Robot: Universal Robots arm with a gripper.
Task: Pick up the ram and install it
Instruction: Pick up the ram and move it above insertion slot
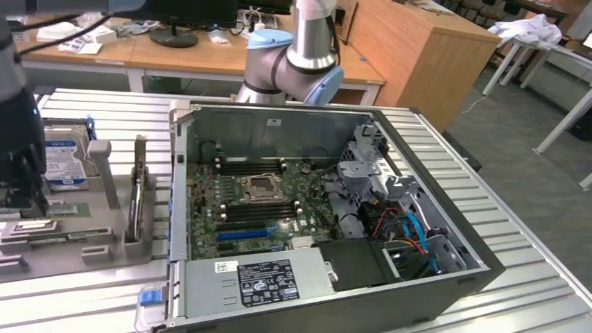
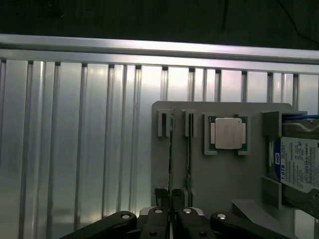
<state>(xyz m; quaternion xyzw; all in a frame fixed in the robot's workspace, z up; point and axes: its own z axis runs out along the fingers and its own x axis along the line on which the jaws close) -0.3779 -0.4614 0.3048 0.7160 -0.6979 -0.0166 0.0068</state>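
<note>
The ram is held in the gripper, above the grey fixture tray [image 1: 104, 239]. The ram is lifted out of its slot, not seated in the tray.

On the wrist view the gripper [image 2: 172, 215] hangs over the tray [image 2: 224, 184], roughly in line with the ram [image 2: 171, 149]. It is closed on the ram.

- **Hazard one:** A second memory stick [image 2: 189, 149] stands just beside the ram and parallel to it. A small lateral offset could bring the gripper or the ram against that stick.
- **Hazard two:** The slot posts [image 2: 163, 124] at the stick ends could catch the board if it came down again tilted.

The processor [image 2: 228, 133] and the blue-labelled hard drive [image 1: 65, 163] sit further along the tray, off that line.

- **Hazard three:** Beyond the tray, the memory slots [image 1: 245, 166] lie deep in the case beside the CPU socket [image 1: 260, 187]. A thin board gripped off-square would probably meet a slot askew and bind or flex.

The case walls and the drive cage [image 1: 370, 166] crowd any approach. Farthest back stands the arm [image 1: 310, 48].
</note>
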